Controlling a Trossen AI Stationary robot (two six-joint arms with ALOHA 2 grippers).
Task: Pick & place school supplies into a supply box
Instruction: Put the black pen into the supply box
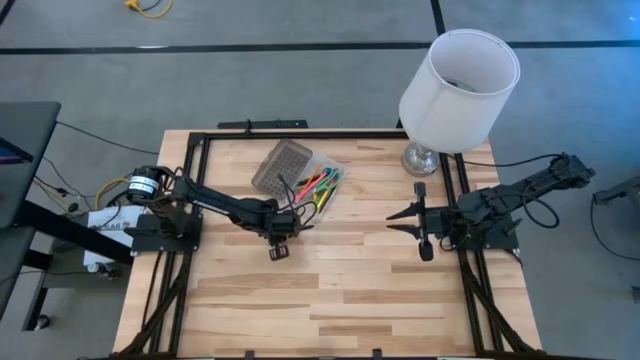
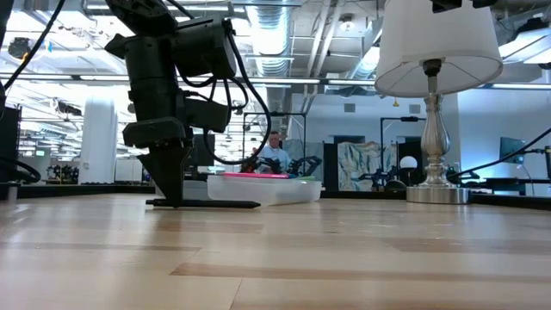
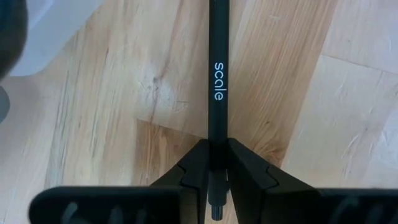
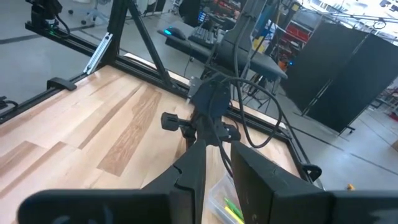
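I'm clamping the left gripper (image 3: 217,180) on a light, stiff, slippery black pen (image 3: 217,81) near its end, at the supply box's (image 1: 300,180) six o'clock, while the right gripper (image 1: 405,222) is idling, jaws apart.

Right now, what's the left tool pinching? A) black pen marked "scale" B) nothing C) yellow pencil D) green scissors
A: the left tool is shut on a black pen with "scale" printed on its barrel, lying on the wooden table.

wooden table (image 1: 340,290) carries supply box (image 1: 318,186), lamp (image 1: 455,85), black pen (image 3: 217,74).
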